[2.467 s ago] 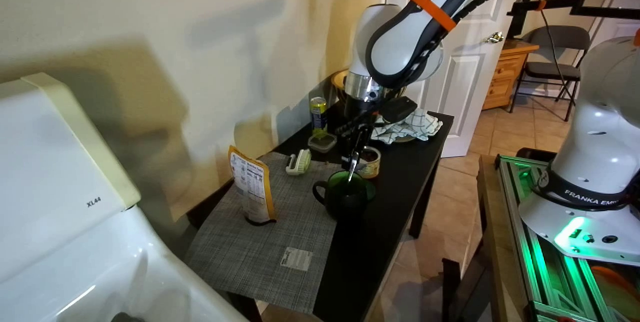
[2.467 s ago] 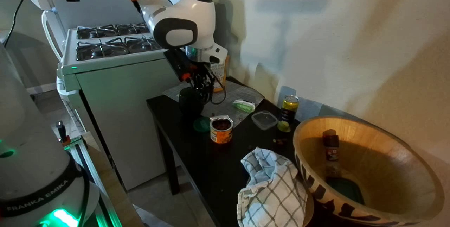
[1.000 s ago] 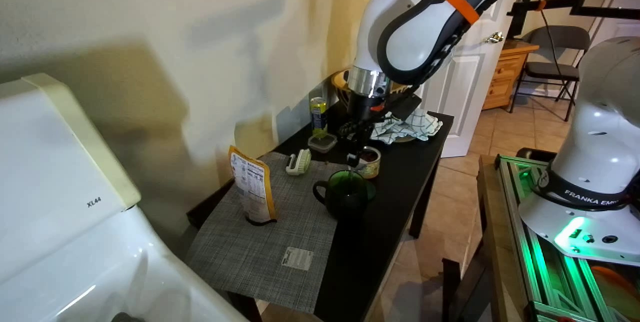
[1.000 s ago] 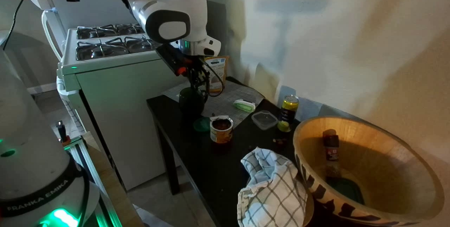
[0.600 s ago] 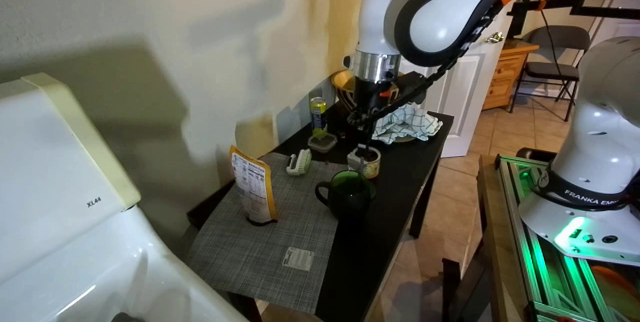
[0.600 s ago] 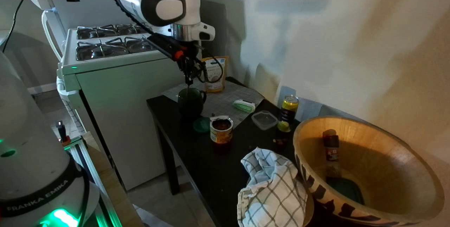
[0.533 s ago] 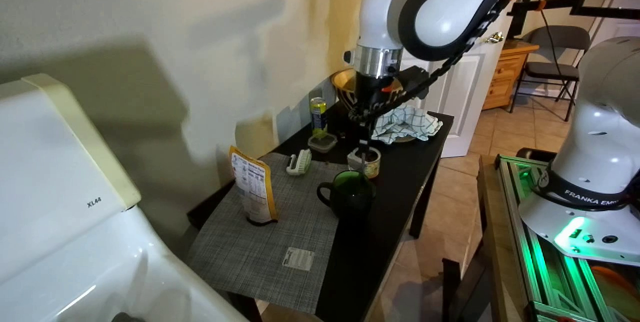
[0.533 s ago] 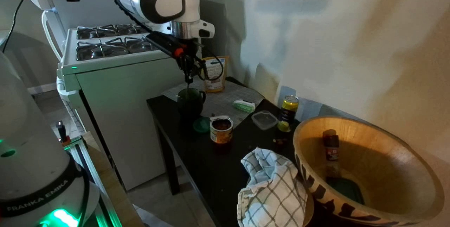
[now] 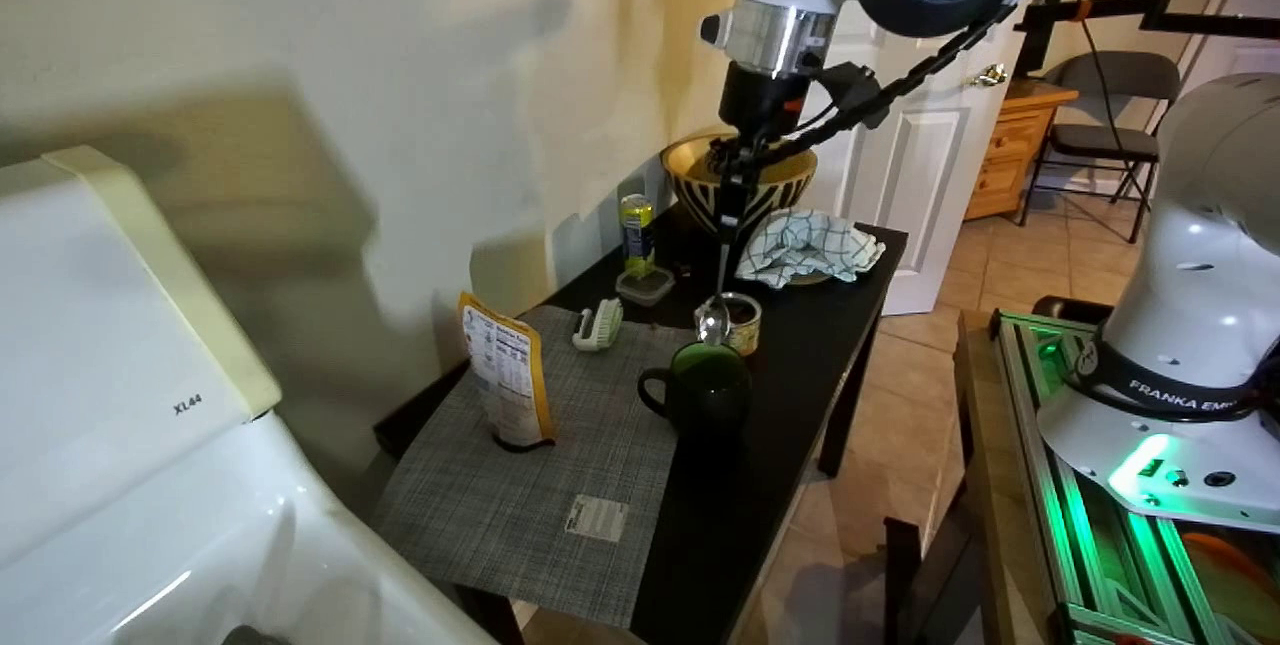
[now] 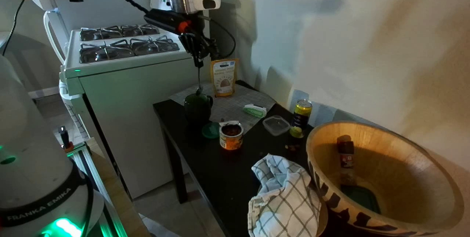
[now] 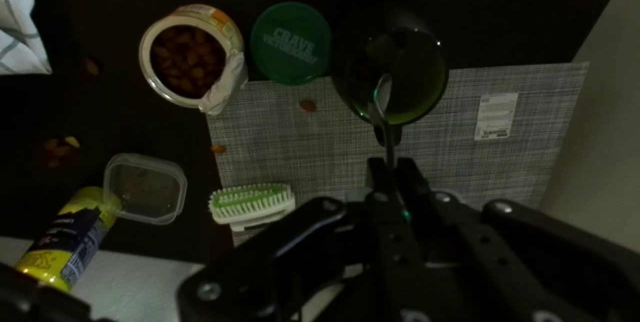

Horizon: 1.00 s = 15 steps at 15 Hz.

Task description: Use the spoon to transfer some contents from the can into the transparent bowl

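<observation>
Table (image 10: 235, 180): bearing open can (image 10: 231, 140)
Gripper (image 11: 391, 166): pinching spoon (image 11: 382, 95) above mug (image 10: 198, 109)
Spoon: being slim, possibly twisting and knocking mug

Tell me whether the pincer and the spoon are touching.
Touching. The wrist view shows the pincer closed on the spoon, its handle clamped with no visible gap on either side.

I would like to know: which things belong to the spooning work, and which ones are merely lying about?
For the job:
spoon, gripped in the jaws
open can of almonds
clear plastic bowl
dark green mug

Lying about:
green lid
scrub brush
yellow drink can
checked cloth
large wooden bowl
standing pouch
gray placemat
</observation>
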{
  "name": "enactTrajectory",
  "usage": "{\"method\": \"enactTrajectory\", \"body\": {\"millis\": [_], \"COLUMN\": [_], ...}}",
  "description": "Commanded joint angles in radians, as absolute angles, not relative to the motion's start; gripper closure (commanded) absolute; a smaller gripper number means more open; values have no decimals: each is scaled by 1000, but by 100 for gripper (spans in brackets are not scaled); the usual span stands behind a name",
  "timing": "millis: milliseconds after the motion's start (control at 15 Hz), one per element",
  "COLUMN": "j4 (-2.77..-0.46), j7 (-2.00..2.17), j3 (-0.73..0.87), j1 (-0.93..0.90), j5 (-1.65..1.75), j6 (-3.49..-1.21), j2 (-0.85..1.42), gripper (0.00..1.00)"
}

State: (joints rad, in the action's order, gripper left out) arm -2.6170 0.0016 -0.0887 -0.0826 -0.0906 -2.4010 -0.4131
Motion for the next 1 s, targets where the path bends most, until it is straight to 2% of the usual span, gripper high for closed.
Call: {"method": "enactTrajectory", "body": {"millis": [0, 267, 533, 667, 733, 867, 933], "j4": [-2659, -2706, -2699, -2689, -2692, -2693, -2693], "j7": [46, -95, -425, -508, -466, -511, -511], "j3": [-73, 80, 391, 427, 371, 405, 404], "j1": [-53, -22, -90, -63, -29, -25, -27], "j5": [-66, -131, -266, -346, -302, -331, -335], "j6": [-2385, -2403, -2374, -2347, -2369, -2359, -2359], "j2": [-513, -548, -515, -473, -494, -477, -472], "gripper": [98, 98, 98, 98, 92, 92, 98]}}
